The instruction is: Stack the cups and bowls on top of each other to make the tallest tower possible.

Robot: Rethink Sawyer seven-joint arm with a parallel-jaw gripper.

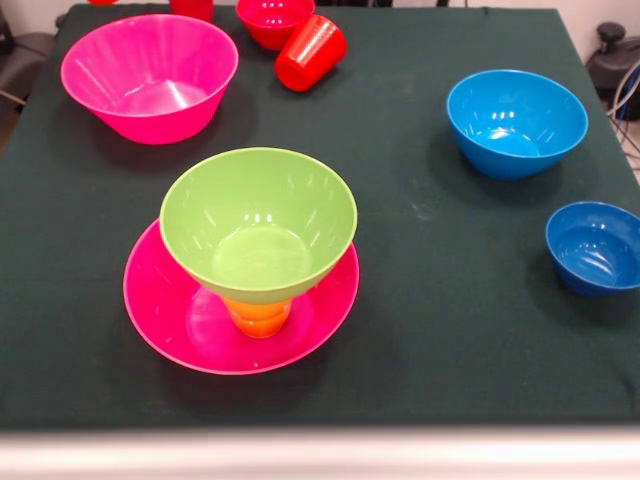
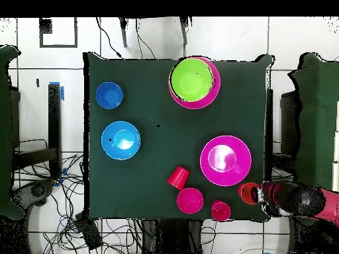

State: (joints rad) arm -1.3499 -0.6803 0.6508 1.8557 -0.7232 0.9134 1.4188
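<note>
A tower stands near the table's front: a wide pink bowl (image 1: 180,320), a yellow-orange cup (image 1: 258,316) on it, and a lime green bowl (image 1: 258,225) on the cup; the tower also shows in the overhead view (image 2: 192,79). A second large pink bowl (image 1: 150,75) (image 2: 226,160) stands alone. A light blue bowl (image 1: 517,122) and a small dark blue bowl (image 1: 596,247) sit apart. A small red bowl (image 1: 275,20), a red-orange cup (image 1: 312,52) on its side and a red cup (image 1: 192,8) lie by the robot's edge. My gripper (image 2: 261,194) holds another red cup (image 2: 249,193) above the table's corner.
The table has a dark green cloth (image 1: 420,300) and a pale front edge (image 1: 320,455). My arm (image 2: 298,200) reaches in from beyond the table's side in the overhead view. Cables lie on the floor around the table (image 2: 66,218).
</note>
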